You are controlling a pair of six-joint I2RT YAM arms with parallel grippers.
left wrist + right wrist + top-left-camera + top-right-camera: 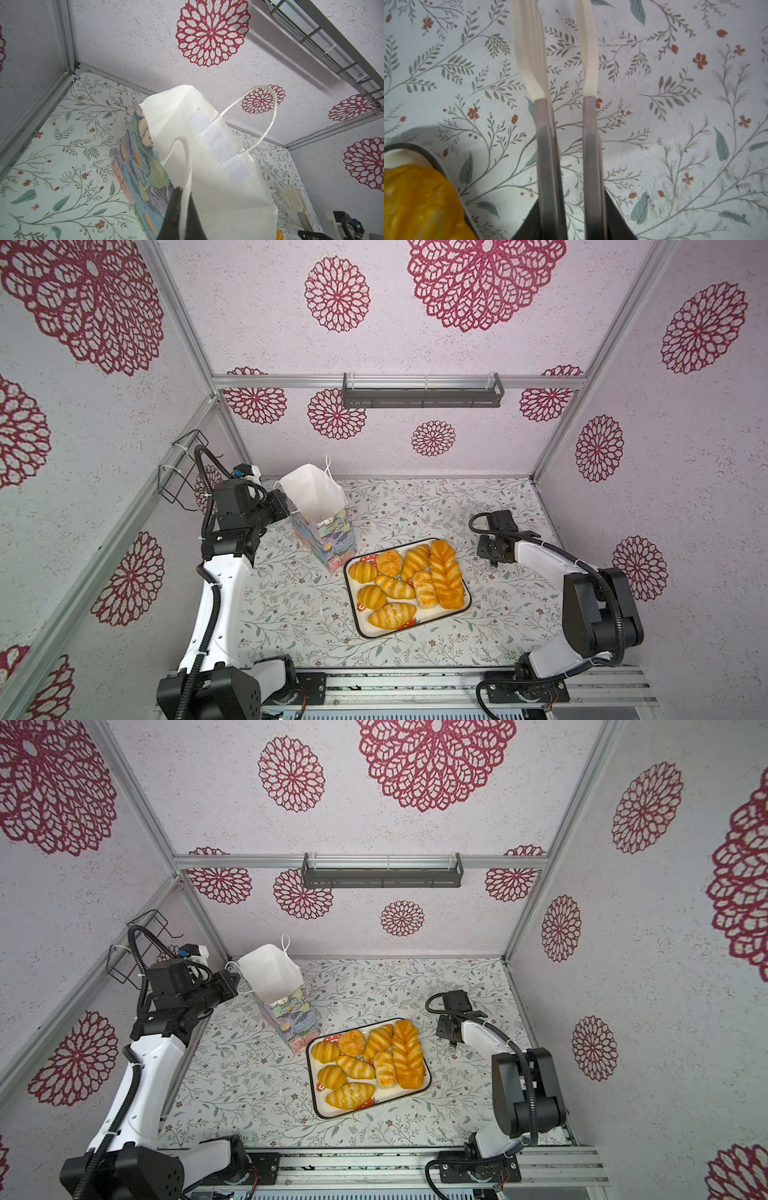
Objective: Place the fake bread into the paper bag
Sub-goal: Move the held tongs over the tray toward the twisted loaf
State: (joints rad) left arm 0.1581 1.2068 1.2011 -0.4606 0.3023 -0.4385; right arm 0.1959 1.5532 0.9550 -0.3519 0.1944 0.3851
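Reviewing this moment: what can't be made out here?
- Paper bag floor: both top views, hidden by its own walls.
- Left gripper fingertips: too small in top views; dark, blurred in left wrist view.
- Far ends of the held tongs: right wrist view, cut by the frame edge.
- Braided loaf: right wrist view, mostly cut off.

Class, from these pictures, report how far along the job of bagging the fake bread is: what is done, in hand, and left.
Done: the paper bag stands upright and open. In hand: the left hand is shut on its cord handle; the right hand, holding a pair of tongs, hangs over the table beside the tray. Left: eight pastries lie on the tray; the bag's bottom cannot be made out.
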